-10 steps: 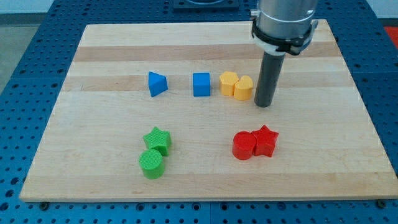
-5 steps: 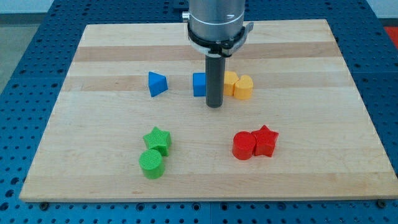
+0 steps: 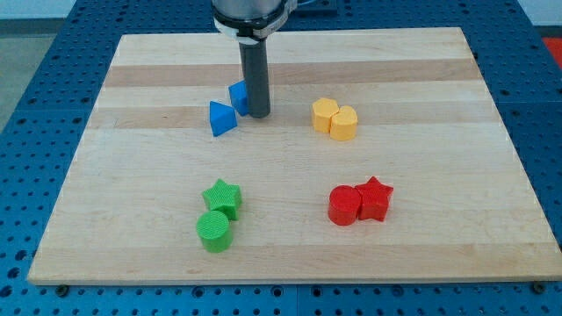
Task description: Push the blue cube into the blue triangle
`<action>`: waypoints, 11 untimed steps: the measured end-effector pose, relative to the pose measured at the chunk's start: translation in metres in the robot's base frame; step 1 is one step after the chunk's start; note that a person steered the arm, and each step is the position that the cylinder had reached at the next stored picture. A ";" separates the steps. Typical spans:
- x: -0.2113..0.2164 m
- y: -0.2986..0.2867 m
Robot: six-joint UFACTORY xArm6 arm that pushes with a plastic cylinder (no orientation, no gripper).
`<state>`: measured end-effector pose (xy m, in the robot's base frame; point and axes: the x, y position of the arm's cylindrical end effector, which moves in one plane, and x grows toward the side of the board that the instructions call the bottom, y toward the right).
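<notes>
Upper centre-left: my tip (image 3: 257, 114) presses the blue cube's (image 3: 238, 95) right side; the cube seems to touch the blue triangle (image 3: 221, 118). No pincer here, only a rod.

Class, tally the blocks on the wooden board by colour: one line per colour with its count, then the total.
Blue: 2, the blue cube and blue triangle
Yellow: 2
Red: 2
Green: 2
Total: 8
</notes>
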<state>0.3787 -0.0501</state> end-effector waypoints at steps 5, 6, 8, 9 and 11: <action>-0.063 -0.042; -0.063 -0.042; -0.066 0.014; -0.059 0.015; -0.053 0.002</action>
